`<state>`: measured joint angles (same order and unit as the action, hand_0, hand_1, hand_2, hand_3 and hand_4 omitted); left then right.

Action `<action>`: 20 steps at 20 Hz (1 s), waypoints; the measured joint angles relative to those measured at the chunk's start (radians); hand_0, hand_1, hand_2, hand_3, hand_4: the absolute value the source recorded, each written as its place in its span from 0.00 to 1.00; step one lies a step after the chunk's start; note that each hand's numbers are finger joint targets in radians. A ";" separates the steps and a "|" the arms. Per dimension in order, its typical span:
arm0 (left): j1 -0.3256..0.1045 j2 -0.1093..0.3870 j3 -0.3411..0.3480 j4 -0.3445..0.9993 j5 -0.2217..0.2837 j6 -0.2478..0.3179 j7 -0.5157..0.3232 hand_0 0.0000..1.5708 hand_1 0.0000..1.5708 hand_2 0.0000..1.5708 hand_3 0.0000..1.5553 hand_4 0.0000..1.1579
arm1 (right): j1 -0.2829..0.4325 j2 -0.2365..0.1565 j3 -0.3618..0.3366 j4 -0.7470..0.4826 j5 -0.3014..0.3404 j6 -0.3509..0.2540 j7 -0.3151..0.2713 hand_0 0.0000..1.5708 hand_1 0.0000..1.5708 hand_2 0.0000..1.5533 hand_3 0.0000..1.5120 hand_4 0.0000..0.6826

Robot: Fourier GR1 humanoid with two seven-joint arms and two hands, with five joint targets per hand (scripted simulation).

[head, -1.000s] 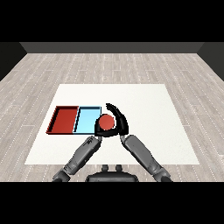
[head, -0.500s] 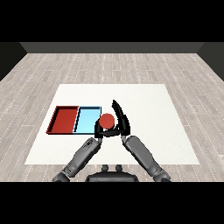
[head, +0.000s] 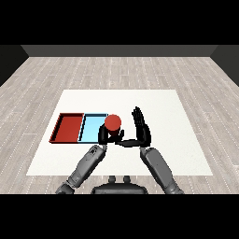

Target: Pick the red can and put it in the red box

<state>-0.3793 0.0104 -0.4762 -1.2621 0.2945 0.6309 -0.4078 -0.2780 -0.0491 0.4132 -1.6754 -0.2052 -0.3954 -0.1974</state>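
The left robot hand (head: pixel 106 136) curls round the red can (head: pixel 112 123), so the grasp step looks done; next comes a lift and carry leftward. The right robot hand (head: pixel 141 128) stands alongside, released, fingers straight. The light blue tray (head: pixel 92 127) lies between the can and the red tray (head: pixel 68 128) on the desk (head: pixel 154 105).

My left hand (head: pixel 105 135) curls round the upright round red can (head: pixel 112 123) at the light blue tray's right edge; the shallow rectangular red tray (head: pixel 68 128) lies near the table's left edge.
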 measured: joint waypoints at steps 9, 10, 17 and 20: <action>0.011 0.141 0.150 -0.045 0.001 -0.066 0.035 1.00 1.00 1.00 0.95 0.98 | 0.194 -0.125 -0.133 -0.191 -0.091 0.114 -0.009 0.00 0.00 0.00 0.00 0.00; 0.016 0.169 0.163 -0.068 -0.002 -0.062 0.061 1.00 1.00 1.00 0.96 0.97 | 0.212 -0.137 -0.148 -0.208 -0.102 0.125 -0.005 0.00 0.00 0.00 0.00 0.00; 0.017 0.344 0.268 -0.042 -0.039 -0.089 0.146 1.00 1.00 0.98 0.95 0.98 | 0.329 -0.172 -0.222 -0.216 -0.140 0.168 -0.028 0.00 0.00 0.00 0.00 0.00; 0.004 0.420 0.294 0.030 -0.067 -0.103 0.201 1.00 1.00 0.99 0.96 0.96 | 0.349 -0.167 -0.234 -0.181 -0.153 0.193 -0.055 0.00 0.00 0.00 0.00 0.00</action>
<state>-0.3752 0.4307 -0.1822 -1.2326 0.2275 0.5276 -0.2070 0.0715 -0.2160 0.1793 -1.8561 -0.3581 -0.2020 -0.2525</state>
